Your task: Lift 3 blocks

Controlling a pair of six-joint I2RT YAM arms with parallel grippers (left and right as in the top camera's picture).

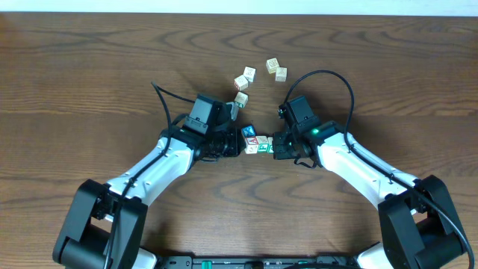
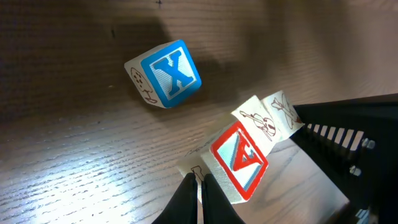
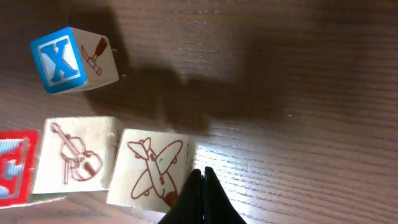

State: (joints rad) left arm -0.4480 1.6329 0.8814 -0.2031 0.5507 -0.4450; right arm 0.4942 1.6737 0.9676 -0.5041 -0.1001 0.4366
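I see three blocks [image 1: 258, 145] in a touching row between my left claw [image 1: 236, 143] and right claw [image 1: 275, 143]. The X cube [image 1: 248, 132] sits on the table [image 1: 89, 75] just beyond the row's left end. Five more cubes [image 1: 249, 73] lie scattered farther off.

Blue letter "X" on the blue-bordered face of a wooden cube [image 2: 169, 73], letter "A" on the red-bordered face of a neighbouring block [image 2: 239, 160]

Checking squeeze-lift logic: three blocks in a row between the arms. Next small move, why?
Probably raise both arms together a little, holding inward pressure. The red A block, violin block and airplane block sit in a row with shut jaws at each end; the blue X cube lies apart.
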